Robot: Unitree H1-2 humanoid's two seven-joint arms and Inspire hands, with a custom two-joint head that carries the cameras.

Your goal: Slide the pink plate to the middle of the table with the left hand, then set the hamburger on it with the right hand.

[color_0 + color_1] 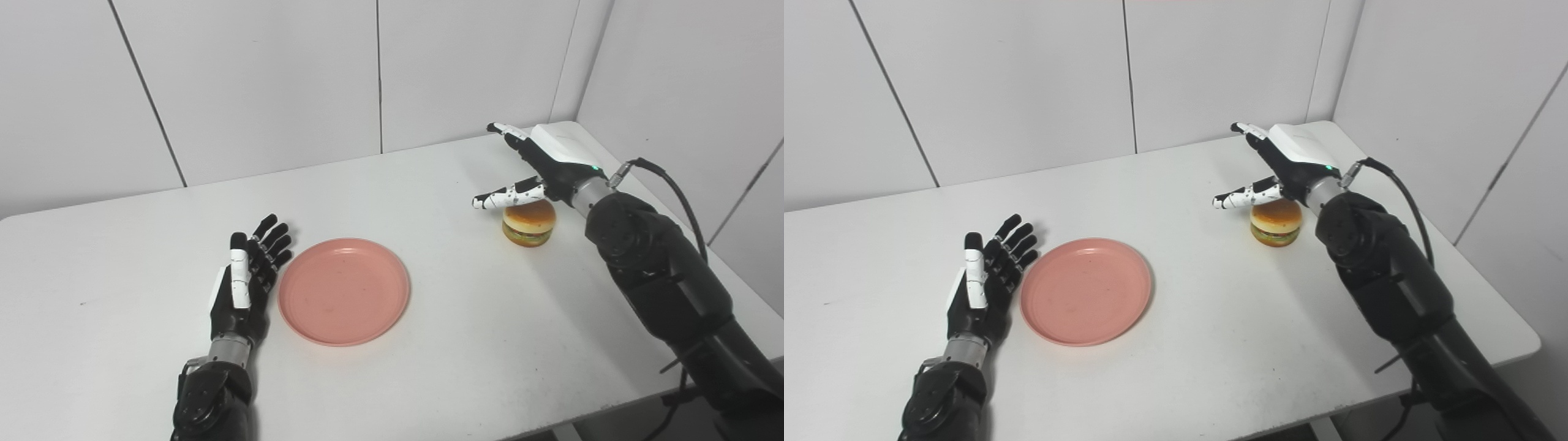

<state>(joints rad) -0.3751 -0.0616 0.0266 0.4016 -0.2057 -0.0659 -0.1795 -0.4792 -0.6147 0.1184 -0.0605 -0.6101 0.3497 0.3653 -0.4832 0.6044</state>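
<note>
The left robot hand point(242, 288), fingers spread and empty, rests on the bench point(459, 343) just beside one pink plate point(343, 291), while the right robot hand point(539, 165), likewise spread, hovers over one hamburger point(529, 223).

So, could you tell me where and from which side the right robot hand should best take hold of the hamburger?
Probably around the round sides of the hamburger, coming down from above. It sits upright with its domed bun on top, and the open right robot hand is already above it, thumb and fingers spread to close on opposite sides.
</note>
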